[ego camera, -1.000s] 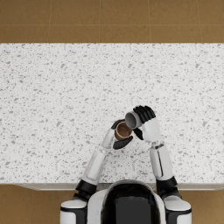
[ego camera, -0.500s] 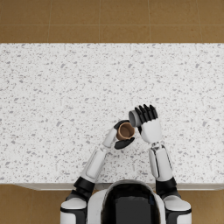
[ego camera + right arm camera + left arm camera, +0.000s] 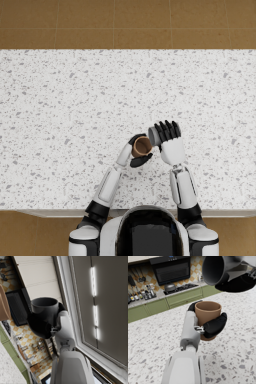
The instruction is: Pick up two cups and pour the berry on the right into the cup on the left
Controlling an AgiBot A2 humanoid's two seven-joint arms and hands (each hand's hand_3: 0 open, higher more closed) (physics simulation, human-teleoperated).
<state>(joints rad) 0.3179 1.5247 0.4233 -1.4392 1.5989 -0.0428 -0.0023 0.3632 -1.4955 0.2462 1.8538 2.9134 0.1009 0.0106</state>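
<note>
I've got my left hand [image 3: 211, 326] wrapped shut round the brown cup [image 3: 207, 316], upright, held over the speckled counter [image 3: 60, 100] just in front of my chest. Right hand [image 3: 167, 137] sits just beside it, fingers closed on the grey cup [image 3: 219, 269], tipped on its side with the mouth facing the brown one and slightly above its rim. Risk: the grey mouth looks offset from the brown rim, so a berry could drop past it onto the counter; rims could also knock if I close in. No berry visible in either cup; the brown cup's inside looks bare, the grey one's dark interior doesn't show enough to tell. Both cups plain, smooth, handle-free.
</note>
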